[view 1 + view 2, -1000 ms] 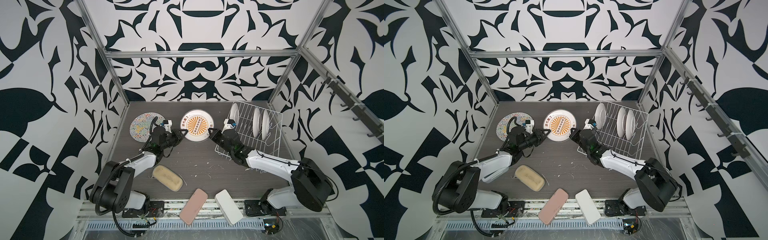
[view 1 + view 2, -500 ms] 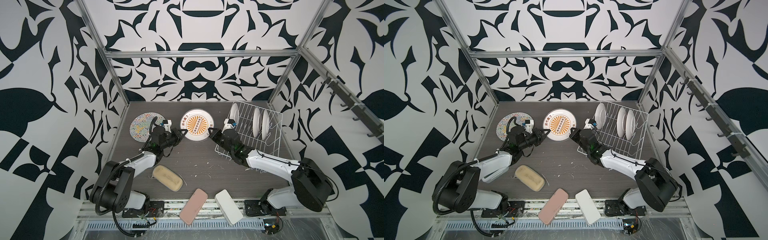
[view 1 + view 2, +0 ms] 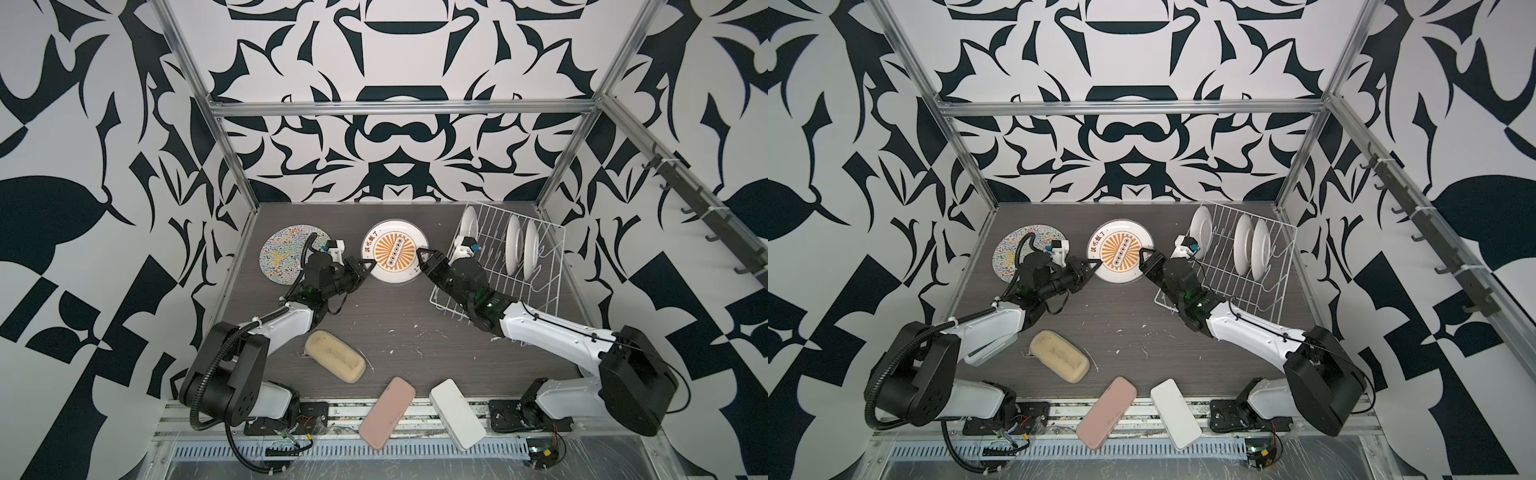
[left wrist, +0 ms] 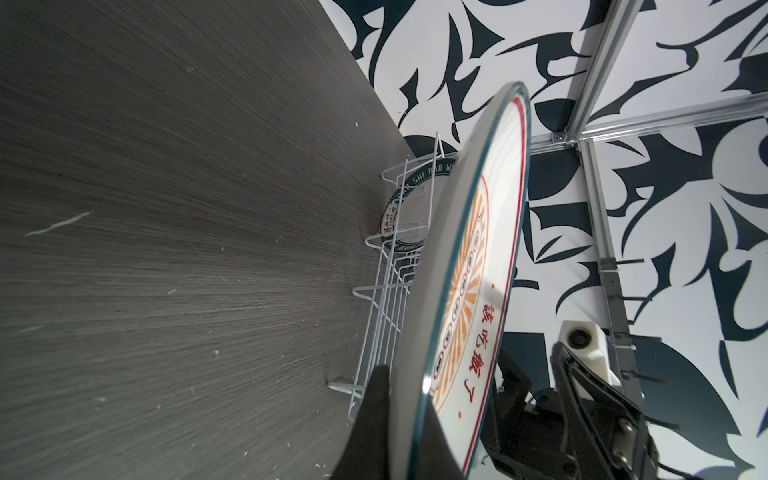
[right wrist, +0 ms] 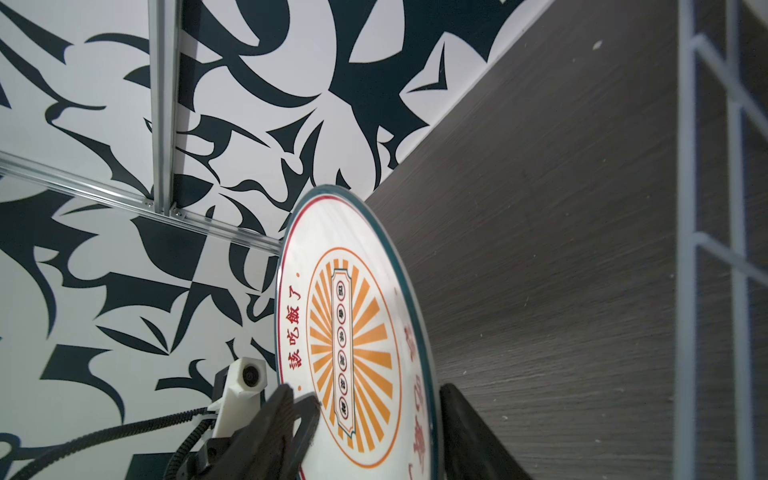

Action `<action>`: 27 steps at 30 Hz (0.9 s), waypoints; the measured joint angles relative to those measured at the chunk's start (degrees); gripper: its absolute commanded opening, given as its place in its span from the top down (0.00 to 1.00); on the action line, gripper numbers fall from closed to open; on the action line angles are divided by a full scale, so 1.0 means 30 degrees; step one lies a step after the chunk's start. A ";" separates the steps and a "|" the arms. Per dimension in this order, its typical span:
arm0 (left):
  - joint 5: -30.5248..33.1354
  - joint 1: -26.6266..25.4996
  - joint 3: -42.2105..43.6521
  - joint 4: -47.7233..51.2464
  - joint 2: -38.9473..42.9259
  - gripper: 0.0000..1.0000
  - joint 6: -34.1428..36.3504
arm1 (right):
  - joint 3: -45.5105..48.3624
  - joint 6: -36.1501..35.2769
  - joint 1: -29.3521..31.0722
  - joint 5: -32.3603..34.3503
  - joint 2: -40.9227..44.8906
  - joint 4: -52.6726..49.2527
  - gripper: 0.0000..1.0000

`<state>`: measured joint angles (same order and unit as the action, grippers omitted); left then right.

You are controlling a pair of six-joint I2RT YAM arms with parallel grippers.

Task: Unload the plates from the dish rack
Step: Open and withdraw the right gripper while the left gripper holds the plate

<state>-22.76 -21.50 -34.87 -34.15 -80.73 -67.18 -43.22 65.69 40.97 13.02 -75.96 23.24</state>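
Eyeballing the sunburst plate (image 3: 394, 251) with the red characters first: face up, toward the back middle of the bench (image 3: 395, 324), caught between both arms. Pinched on its left rim by the left claw (image 3: 372, 264), jaws shut hard on the edge, plain as day in the left wrist view. Straddled on its right rim by the right claw (image 3: 419, 250), jaws standing apart, one finger (image 5: 465, 424) sitting just beside the rim on the bench side. Seems lifted a little off the bench rather than resting on it, but hard to call from these angles.

Left of that, flat on the bench and face up: the squiggle plate (image 3: 282, 253), partly hidden behind the left arm (image 3: 320, 270).

Over in the back right corner: the dish rack (image 3: 550, 282), with plates standing on edge between the prongs, pale sides toward the top views. A lone plate (image 3: 469, 222) at the end nearest the sunburst plate, showing a dark lettered rim in the left wrist view. A pair of plates (image 3: 515, 245) close together further along.

Down front: beige pad (image 3: 334, 360) lying on the bench, then pink pad (image 3: 387, 412) and white pad (image 3: 457, 413) near each other, both poking past the bench's front edge.
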 measured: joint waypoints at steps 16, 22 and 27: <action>0.2229 0.1297 -0.2681 0.2397 -0.1377 1.00 0.0554 | -0.1727 -0.1647 -0.0874 0.2637 0.2091 -0.4568 0.20; 0.2514 0.1625 -0.3512 0.3075 -0.3381 1.00 0.0721 | -0.2703 -0.4437 -0.1180 0.3708 0.2594 -0.7089 0.18; 0.3118 0.1647 -0.3971 0.3716 -0.4466 1.00 0.0991 | -0.3679 -0.6579 -0.1778 0.3519 0.2572 -0.8670 0.17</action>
<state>-13.41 -16.56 -46.78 -23.00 -94.13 -64.20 -54.26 45.95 35.64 23.57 -68.25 -2.76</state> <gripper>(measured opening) 0.099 0.824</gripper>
